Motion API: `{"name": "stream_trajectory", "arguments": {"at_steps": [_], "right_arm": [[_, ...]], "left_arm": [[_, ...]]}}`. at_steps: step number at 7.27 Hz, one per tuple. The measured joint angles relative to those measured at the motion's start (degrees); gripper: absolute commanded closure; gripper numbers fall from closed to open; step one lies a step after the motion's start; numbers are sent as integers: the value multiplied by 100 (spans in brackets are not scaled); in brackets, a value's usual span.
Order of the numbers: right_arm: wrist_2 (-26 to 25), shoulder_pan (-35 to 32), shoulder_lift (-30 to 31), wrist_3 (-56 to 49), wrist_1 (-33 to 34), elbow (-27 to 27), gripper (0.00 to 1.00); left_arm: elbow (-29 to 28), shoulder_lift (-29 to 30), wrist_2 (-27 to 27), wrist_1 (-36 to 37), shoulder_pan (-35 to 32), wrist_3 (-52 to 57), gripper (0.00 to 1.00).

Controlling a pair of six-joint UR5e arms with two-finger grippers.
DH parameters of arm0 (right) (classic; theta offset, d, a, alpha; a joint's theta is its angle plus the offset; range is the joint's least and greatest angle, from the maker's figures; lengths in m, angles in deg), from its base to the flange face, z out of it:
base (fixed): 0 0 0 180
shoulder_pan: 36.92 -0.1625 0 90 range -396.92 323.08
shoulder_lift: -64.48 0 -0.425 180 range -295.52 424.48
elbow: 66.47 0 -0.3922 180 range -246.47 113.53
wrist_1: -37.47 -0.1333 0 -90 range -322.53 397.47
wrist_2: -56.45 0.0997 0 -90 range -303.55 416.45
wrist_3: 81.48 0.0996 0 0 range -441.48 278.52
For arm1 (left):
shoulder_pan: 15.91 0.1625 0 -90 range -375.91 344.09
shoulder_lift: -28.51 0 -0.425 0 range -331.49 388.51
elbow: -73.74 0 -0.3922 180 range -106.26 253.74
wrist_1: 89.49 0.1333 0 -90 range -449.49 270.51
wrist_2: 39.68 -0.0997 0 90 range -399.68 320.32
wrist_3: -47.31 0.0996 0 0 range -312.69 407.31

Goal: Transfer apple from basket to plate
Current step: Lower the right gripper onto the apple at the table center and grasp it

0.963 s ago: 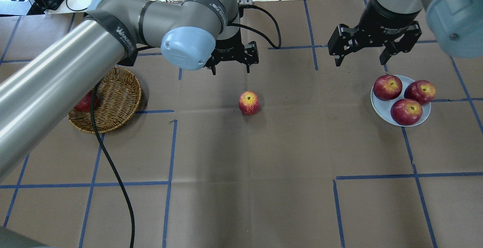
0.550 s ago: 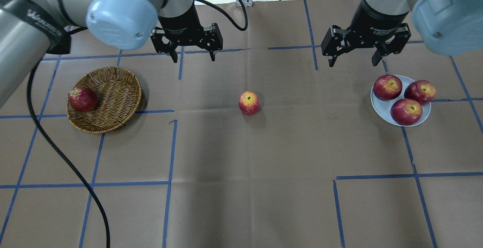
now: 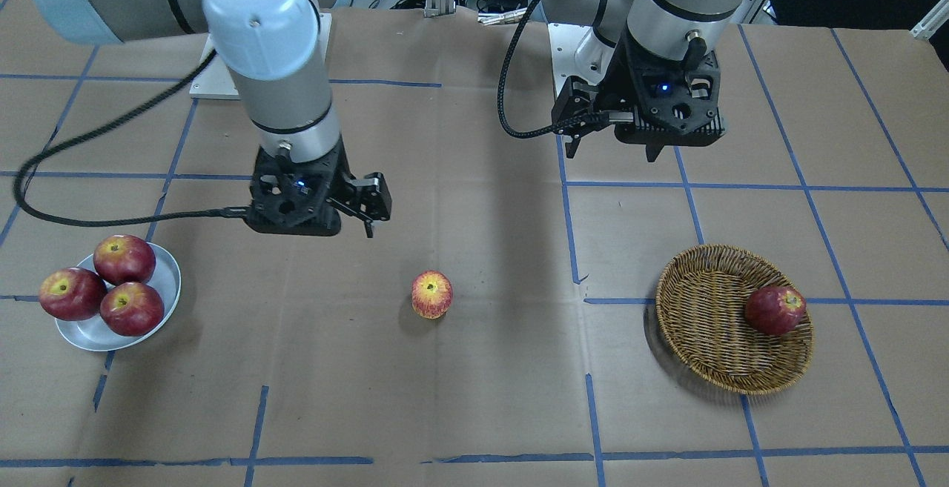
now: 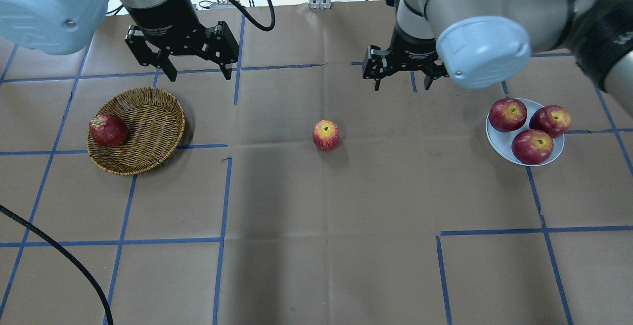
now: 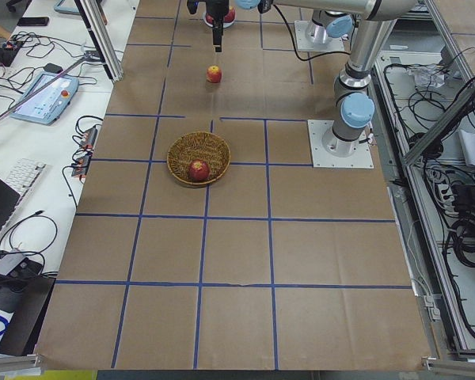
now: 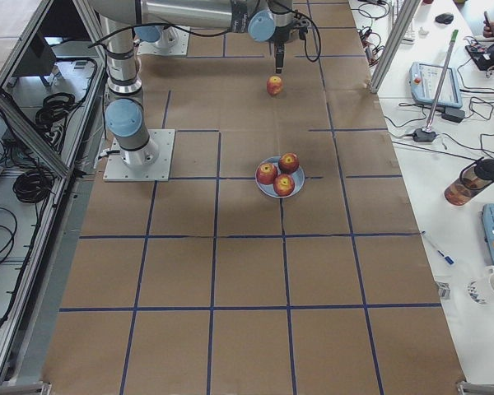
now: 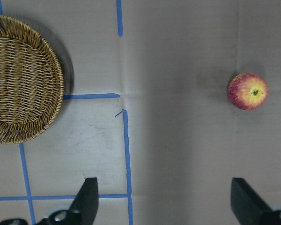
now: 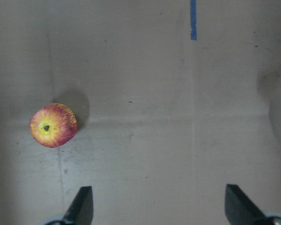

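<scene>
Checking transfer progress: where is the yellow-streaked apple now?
Overhead view: the apple sits on the table, midway between the basket at left and the plate at right.

The table (image 4: 316, 275) is covered in matt brown paper, faintly creased and crossed by strips of blue tape (image 4: 220, 196). The basket (image 4: 148, 117) is rough woven wicker. The plate (image 4: 498, 143) looks smooth with a soft sheen. The apple (image 4: 326, 134) has smooth, lightly glossy skin, as do the dark red apples (image 4: 532, 146). The left gripper (image 4: 200, 75) and right gripper (image 4: 402, 87) are matt black. The joint cap (image 4: 482, 50) is glossy pale blue plastic.
</scene>
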Motion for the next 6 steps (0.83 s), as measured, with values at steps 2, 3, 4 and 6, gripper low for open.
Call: {"name": "stream_trajectory", "arguments": {"at_steps": [2,3,4,6], "right_arm": [[-14,-536,-800,649,846,5,0],[-32,-701,-1156,863,1190,12,0],[-87,-828,-1445,986,1452,30,0],[-210,-959,-1802,1035,1666,60,7]], "left_arm": [[79,-163,-13,-114,51,32,1],[88,-192,-15,-132,56,35,1],[91,-207,-14,-141,61,36,1],[75,-222,-8,-137,49,35,1]]}}
